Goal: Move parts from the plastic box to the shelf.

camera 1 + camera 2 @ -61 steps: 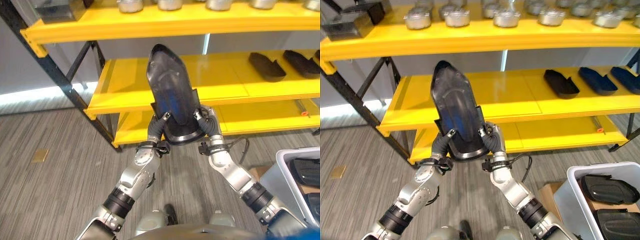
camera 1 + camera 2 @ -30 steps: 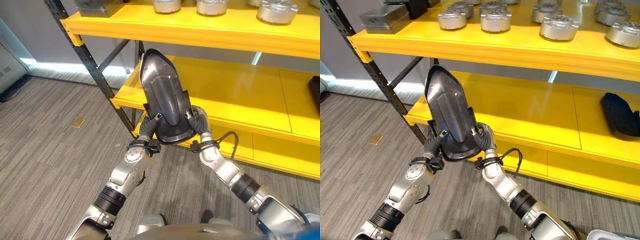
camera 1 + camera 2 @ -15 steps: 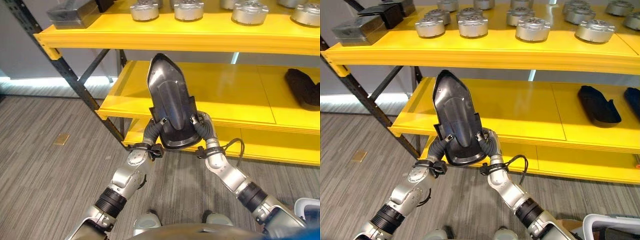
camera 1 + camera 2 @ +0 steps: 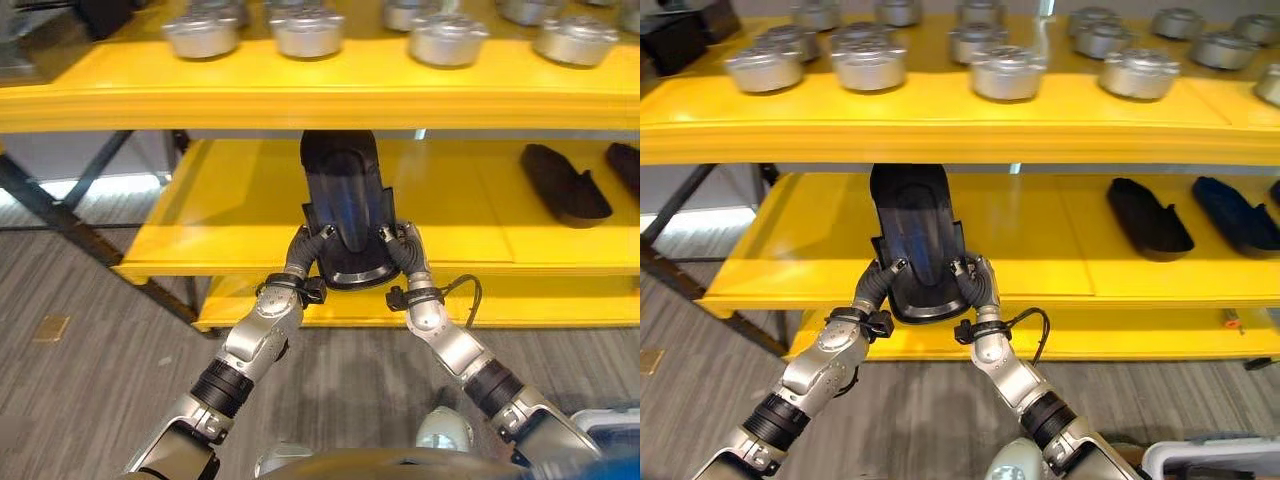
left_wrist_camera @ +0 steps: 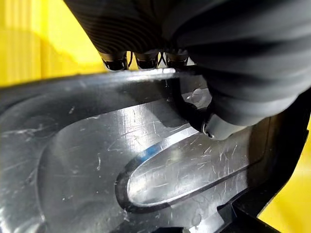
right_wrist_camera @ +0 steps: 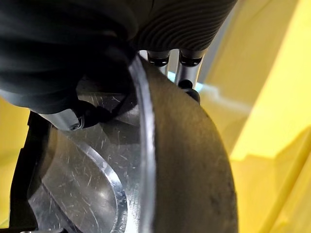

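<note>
Part (image 4: 342,215) | pinched by both robot hands | tip under upper shelf edge (image 4: 320,100)

grey wood-grain plank floor (image 4: 90,400) underfoot, a pale wall (image 4: 60,155) behind with a bright strip of light (image 4: 60,190) low along it, black diagonal braces (image 4: 60,225) crossing in front.

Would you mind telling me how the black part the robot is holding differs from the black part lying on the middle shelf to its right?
The held part is gripped at its wide end by the left hand and right hand; the resting part lies free on the middle shelf. The held part looks glossy and stands steeply tilted, its tip under the upper shelf; the resting part looks matte and lies flat. Both are black, elongated shells.
</note>
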